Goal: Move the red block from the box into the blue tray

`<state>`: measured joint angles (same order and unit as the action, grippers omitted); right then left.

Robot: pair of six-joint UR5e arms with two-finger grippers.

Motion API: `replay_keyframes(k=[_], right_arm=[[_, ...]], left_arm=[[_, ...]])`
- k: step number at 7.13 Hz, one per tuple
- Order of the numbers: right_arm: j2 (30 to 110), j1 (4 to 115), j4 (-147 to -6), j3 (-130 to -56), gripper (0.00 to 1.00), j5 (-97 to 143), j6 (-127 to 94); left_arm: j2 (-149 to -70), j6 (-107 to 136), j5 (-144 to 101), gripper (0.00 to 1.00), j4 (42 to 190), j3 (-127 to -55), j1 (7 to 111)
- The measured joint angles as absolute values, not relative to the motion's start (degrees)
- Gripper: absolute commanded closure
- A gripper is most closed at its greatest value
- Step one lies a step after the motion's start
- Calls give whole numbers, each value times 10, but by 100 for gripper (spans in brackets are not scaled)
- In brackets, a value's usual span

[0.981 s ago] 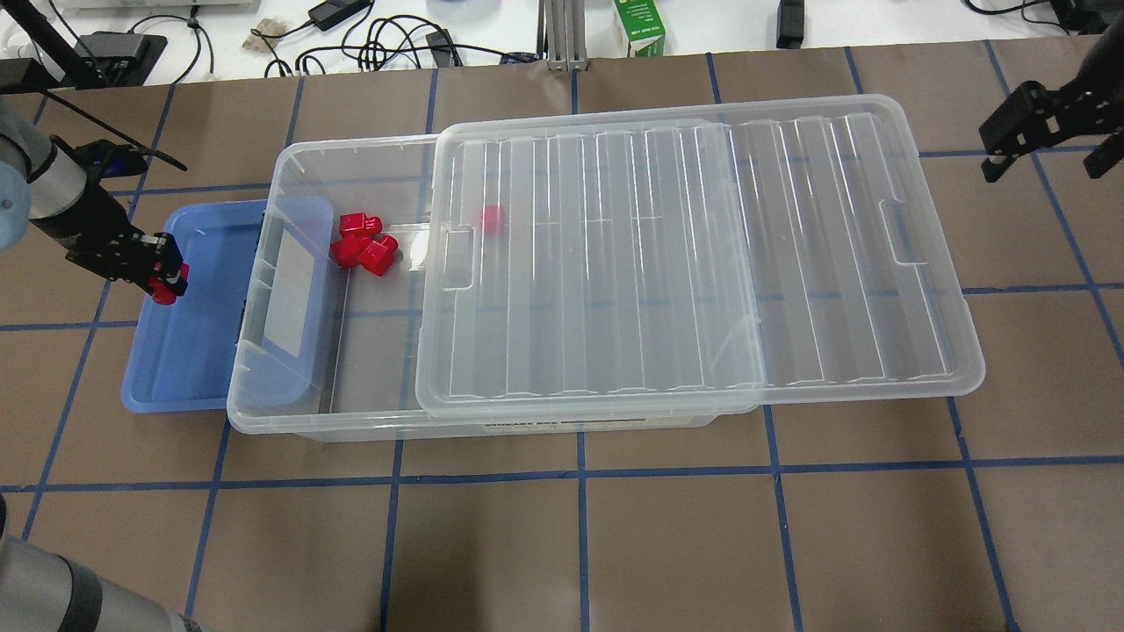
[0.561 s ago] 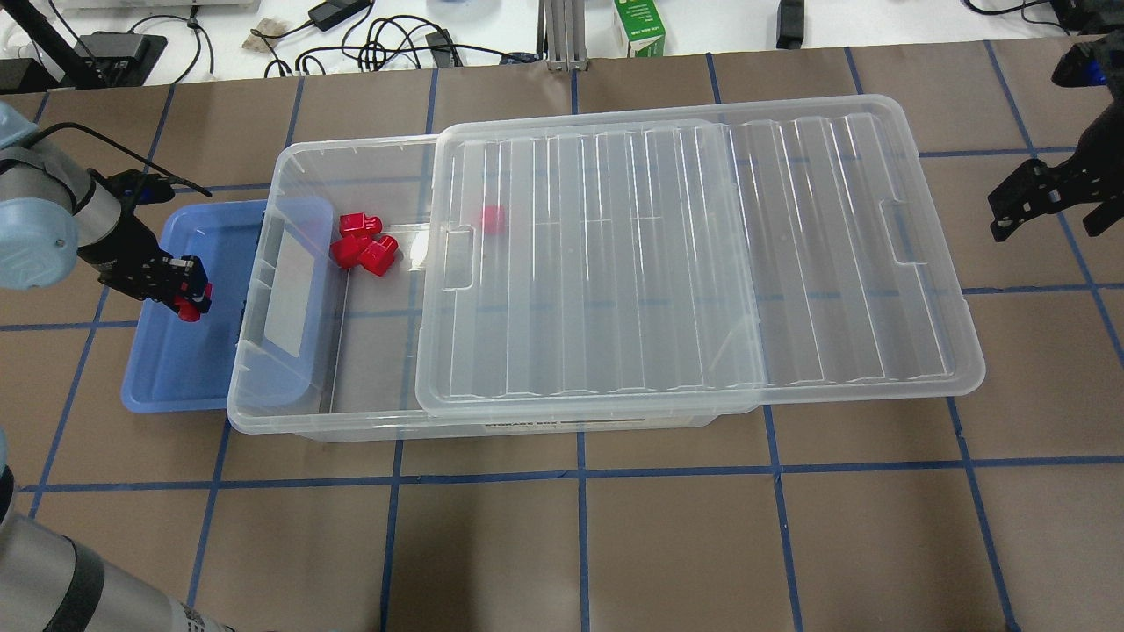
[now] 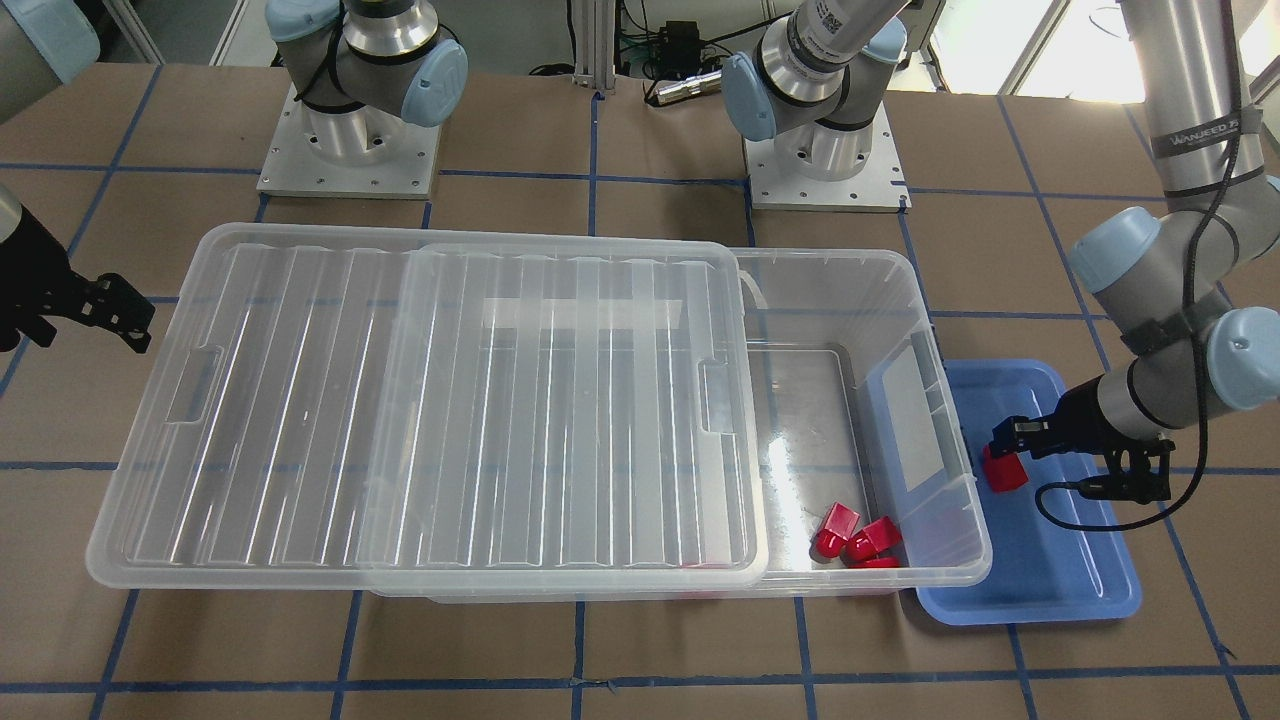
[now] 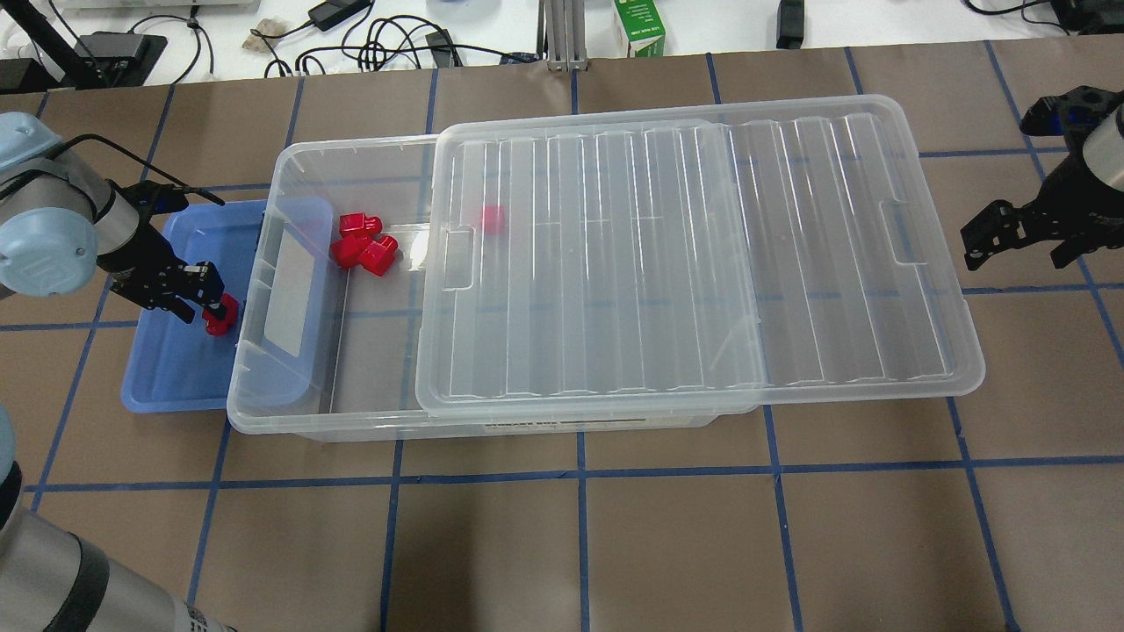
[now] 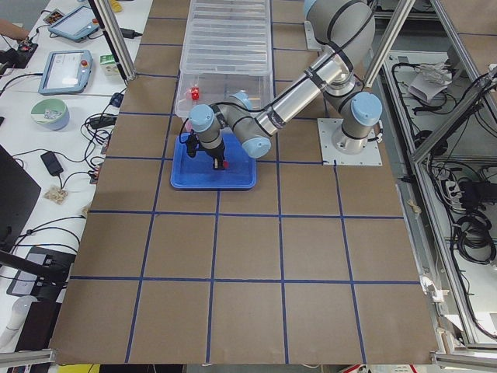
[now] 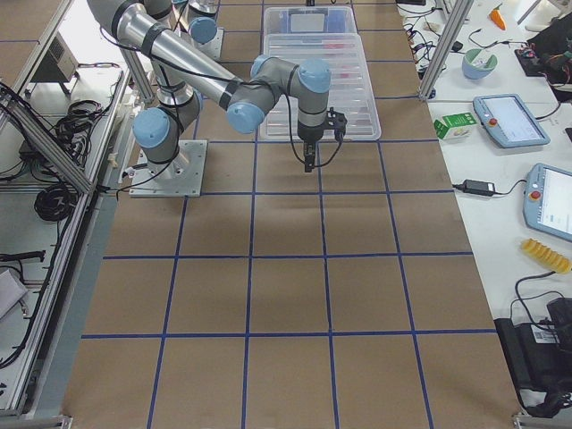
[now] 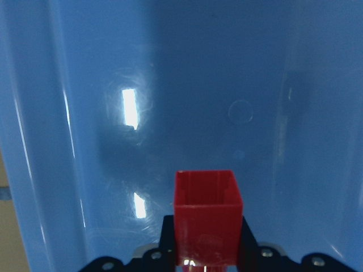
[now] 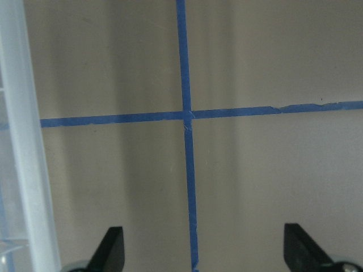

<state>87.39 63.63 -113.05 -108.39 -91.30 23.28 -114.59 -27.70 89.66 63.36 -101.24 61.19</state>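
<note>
My left gripper (image 4: 211, 309) is opening to let go of a red block (image 4: 219, 316) just above the floor of the blue tray (image 4: 176, 386). The block also shows in the front view (image 3: 1002, 472) and in the left wrist view (image 7: 207, 218), between the opening fingers over the tray's blue floor (image 7: 198, 96). The clear box (image 4: 369, 421) stands next to the tray, its ribbed lid (image 4: 702, 254) slid to the right. Three red blocks (image 4: 362, 246) lie in the box's open end; another (image 4: 493, 219) shows through the lid. My right gripper (image 4: 1010, 237) is open and empty, right of the lid.
The box's end wall overhangs the blue tray's right side (image 3: 960, 430). A green carton (image 4: 638, 26) and cables lie beyond the table's far edge. In the right wrist view, blue tape lines (image 8: 186, 113) cross on the brown table, with the lid's edge (image 8: 28, 170) at left.
My left gripper has moved down over the blue tray, and is letting go of the red block. My right gripper has moved nearer and slightly toward the lid.
</note>
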Motion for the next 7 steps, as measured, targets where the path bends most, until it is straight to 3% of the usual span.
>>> replay_keyframes(k=[3, 7], right_arm=[[872, 693, -1134, -1085, 0, -910, 164], [869, 803, -1140, -1080, 0, -909, 23]], left_arm=[[-1112, -271, 899, 0, 680, -985, 627], [-1036, -223, 925, 0, 858, -877, 706]])
